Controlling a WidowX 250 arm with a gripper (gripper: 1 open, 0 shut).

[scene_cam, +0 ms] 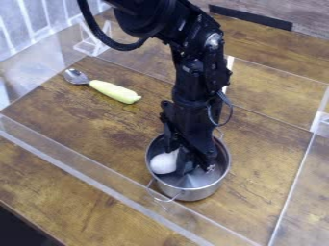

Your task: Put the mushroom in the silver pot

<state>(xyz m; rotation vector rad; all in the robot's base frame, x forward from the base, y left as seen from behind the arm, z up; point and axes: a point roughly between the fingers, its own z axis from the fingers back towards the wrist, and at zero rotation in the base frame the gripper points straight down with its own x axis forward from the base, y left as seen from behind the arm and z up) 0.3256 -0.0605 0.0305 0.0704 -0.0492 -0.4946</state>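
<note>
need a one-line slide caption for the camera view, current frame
Black robot arm reaches straight down into the silver pot, its gripper shut on the mushroom inside; a yellow-green object lies on the wooden table.

Dark wood table [77, 125] w/ clear acrylic walls [90, 187], even light

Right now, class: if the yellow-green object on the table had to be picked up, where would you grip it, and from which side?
Grip the yellow-green object at its middle, across its narrow width, coming straight down. It lies flat and elongated on the wooden table, with free space along both long sides.
</note>
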